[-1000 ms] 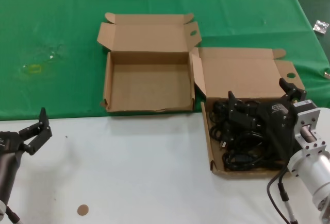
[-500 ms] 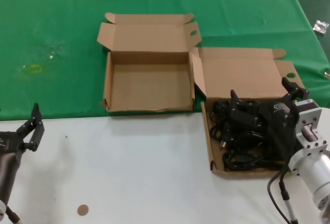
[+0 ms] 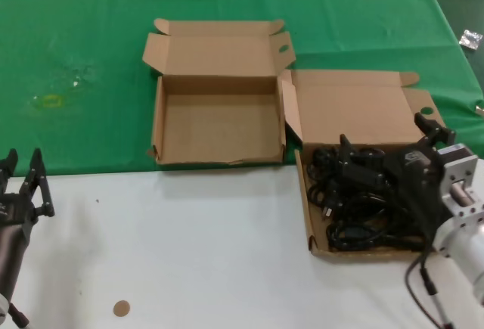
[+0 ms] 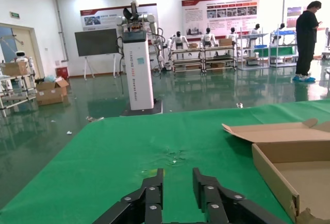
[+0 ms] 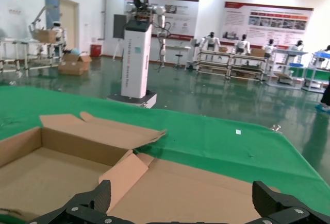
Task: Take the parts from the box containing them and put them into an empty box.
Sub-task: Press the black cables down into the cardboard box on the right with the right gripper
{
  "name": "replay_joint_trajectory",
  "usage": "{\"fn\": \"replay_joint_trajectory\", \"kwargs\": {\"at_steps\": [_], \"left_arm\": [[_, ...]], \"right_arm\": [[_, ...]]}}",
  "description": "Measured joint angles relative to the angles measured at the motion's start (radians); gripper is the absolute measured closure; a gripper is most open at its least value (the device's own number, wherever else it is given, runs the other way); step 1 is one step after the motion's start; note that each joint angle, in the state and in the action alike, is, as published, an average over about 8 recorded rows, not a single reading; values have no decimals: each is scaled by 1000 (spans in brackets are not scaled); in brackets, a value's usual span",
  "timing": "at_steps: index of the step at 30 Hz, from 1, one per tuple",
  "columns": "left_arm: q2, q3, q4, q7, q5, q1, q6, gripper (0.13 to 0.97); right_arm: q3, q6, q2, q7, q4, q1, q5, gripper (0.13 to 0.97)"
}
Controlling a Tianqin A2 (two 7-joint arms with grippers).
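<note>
Since a second ago our left gripper [image 3: 21,180] has stayed nearly in place and closed most of the way, and its black fingers [image 4: 153,193] now stand nearly parallel with only a narrow gap between them, pinching nothing. We use the empty brown cardboard mailer box [image 3: 218,128] as our landmark: it lies open on the green cloth [image 3: 83,49], lid folded back, with a small bent tab at its front left corner. Our left gripper hangs well to the left of this box and nearer to us, over the white surface. A small round brown disc [image 3: 121,308] lies on the tabletop, nearer to us than the box and left of its front corner. Just right of the empty box, touching its side, sits the second shallow brown cardboard box [image 3: 355,117], filled with a tangle of black cable parts [image 3: 355,208]. Our right gripper [image 3: 387,141] hovers over that pile, its fingers spread wide apart and holding nothing.
</note>
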Motion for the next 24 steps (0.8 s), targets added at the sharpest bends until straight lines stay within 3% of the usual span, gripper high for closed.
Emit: {"fn": "replay_joint_trajectory", "kwargs": {"at_steps": [3, 9, 15, 19, 24], "left_arm": [[0, 0, 0, 0, 0, 0, 0, 816], [0, 0, 0, 0, 0, 0, 0, 841], [0, 0, 0, 0, 0, 0, 0, 916], [0, 0, 0, 0, 0, 0, 0, 927], [0, 0, 0, 0, 0, 0, 0, 945]], "right_arm": [[-55, 34, 95, 7, 22, -1, 64, 129], [-177, 80, 327, 28, 83, 9, 216, 129], [-316, 44, 593, 96, 143, 61, 334, 129], [-411, -32, 741, 179, 154, 136, 338, 129], [-486, -168, 849, 317, 139, 236, 241, 129]]}}
